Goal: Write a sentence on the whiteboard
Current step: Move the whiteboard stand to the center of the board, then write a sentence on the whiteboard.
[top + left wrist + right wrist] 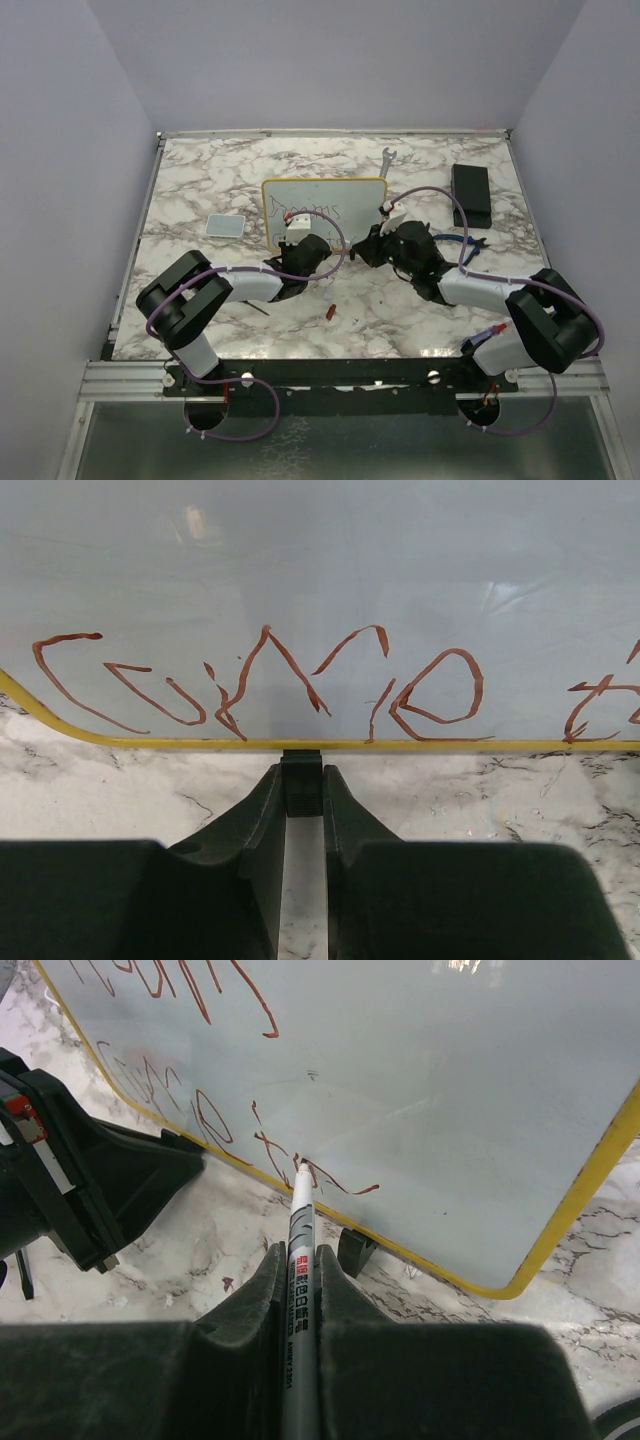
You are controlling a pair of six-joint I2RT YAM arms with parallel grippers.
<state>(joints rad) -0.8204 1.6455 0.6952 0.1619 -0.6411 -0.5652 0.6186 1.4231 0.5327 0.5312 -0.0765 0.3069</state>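
Observation:
The whiteboard (pixel 350 195) stands tilted at mid table, its yellow frame (pixel 400 745) close in the left wrist view. The sentence (pixel 312 212) runs in thin red-brown letters over two lines; the lower line (pixel 270 685) reads about "come", with more strokes to its right (pixel 330 1182). My left gripper (pixel 302 775) is shut on the board's black foot (pixel 302 760) at the lower edge. My right gripper (pixel 300 1260) is shut on a grey-white marker (pixel 300 1230). The marker's tip touches the board (pixel 450 1090) at the end of the lower line. From above, both grippers (pixel 296 245) (pixel 372 240) sit at the board's near edge.
A small grey square pad (pixel 226 225) lies left of the board. A wrench (pixel 388 160) lies behind it and a black box (pixel 471 193) at the right. A small red cap (pixel 330 312) lies on the marble near the front. The left arm's gripper body (pixel 90 1190) shows in the right wrist view.

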